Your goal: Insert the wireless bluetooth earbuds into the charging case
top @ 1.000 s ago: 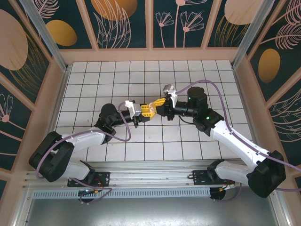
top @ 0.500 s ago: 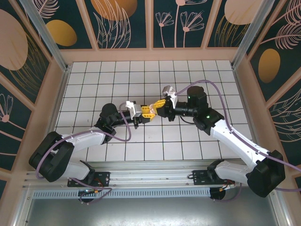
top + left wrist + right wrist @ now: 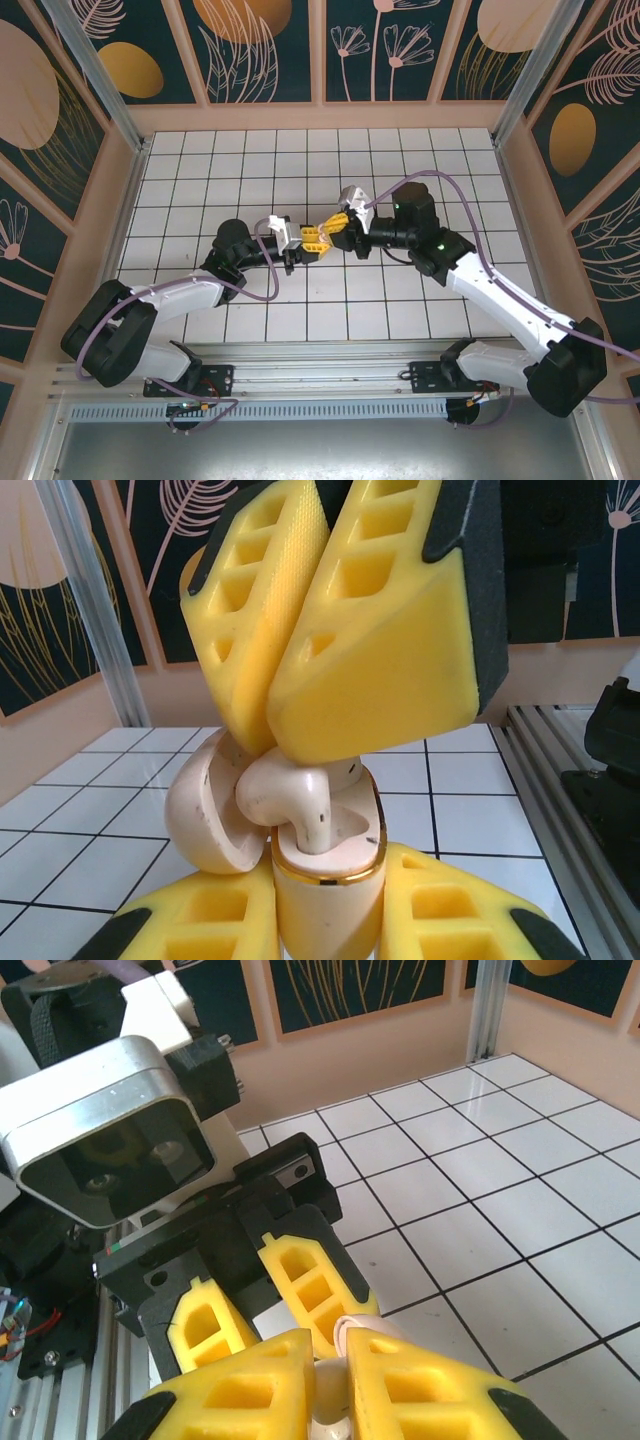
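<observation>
The charging case point(image 3: 328, 895) is a small rounded clamshell of smooth, glossy cream-pink plastic. Its lower shell is finished with a thin gold-coloured rim point(image 3: 345, 875) around the mouth. The domed lid point(image 3: 212, 820) is swung open to the left of the shell and is tilted away from the mouth. One earbud point(image 3: 293, 802) is seated partly in the case. It is a smooth, pale piece with a bulbous head and a short stem marked with a small dark dot. The stem is pointed down past the rim into the shell, and the head is held above the rim, just beside the open lid. Part of the interior is in view to the right of the earbud. The lower shell is held upright by the left gripper point(image 3: 325, 940), whose jaws are closed against its sides. The fingers point(image 3: 200, 925) are formed as yellow blocks with rectangular hollow cells and are backed with black. The right gripper point(image 3: 268, 735) is presented from above at a slant. Its yellow fingers, stippled on the gripping faces and backed in black, are pinched together on the head of the earbud, directly over the mouth of the case. In the top view the two grippers are seen tip to tip over the middle of the white tiled table point(image 3: 400, 310), with the case and earbud between them.
</observation>
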### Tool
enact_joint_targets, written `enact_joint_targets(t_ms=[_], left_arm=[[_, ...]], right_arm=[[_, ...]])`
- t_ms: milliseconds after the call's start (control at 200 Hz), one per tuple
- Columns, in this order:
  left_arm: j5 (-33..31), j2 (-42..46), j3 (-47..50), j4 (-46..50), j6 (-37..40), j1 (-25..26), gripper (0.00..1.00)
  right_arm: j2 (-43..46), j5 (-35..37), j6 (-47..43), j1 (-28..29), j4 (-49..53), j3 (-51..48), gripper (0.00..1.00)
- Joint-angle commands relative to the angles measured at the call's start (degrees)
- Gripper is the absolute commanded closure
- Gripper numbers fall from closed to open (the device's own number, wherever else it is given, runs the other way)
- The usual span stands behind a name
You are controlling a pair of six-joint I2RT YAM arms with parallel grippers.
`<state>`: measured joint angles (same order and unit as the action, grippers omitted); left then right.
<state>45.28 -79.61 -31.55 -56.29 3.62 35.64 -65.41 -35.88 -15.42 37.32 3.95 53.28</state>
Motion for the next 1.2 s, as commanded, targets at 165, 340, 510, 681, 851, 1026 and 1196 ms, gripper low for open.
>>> enact_joint_targets(t_ms=[165, 340, 510, 681, 851, 1026, 1196], left_arm=[[0.2, 3.8, -3.3, -6.5, 1.7, 0.3, 0.79], [-3.3, 4.0, -2.8, -6.2, 2.8, 0.3, 0.79], [-6.4, 4.6, -2.6, -4.9, 4.5, 0.4, 0.79], [-8.5, 4.8, -2.2, -4.5, 4.9, 0.3, 0.79], [-9.3, 4.8, -2.2, -4.4, 4.8, 0.3, 0.79], [-10.1, 4.8, -2.3, -4.1, 4.9, 0.3, 0.79], [-8.9, 4.6, -2.2, -4.0, 5.5, 0.3, 0.80]], right_arm=[[0.5, -0.3, -1.7, -0.6, 9.2, -0.4, 0.83], [-0.8, -1.2, 7.0, -0.3, 6.5, -0.7, 0.84], [-1.1, 0.4, 13.8, 0.1, 4.9, -1.0, 0.84], [0.5, 1.5, 17.7, 0.2, 4.8, -1.2, 0.85], [1.9, 2.0, 19.6, 0.2, 5.4, -1.6, 0.86], [2.3, 1.1, 20.8, 0.9, 5.3, -1.6, 0.87], [3.8, 2.0, 20.4, 1.7, 3.8, -1.5, 0.84]])
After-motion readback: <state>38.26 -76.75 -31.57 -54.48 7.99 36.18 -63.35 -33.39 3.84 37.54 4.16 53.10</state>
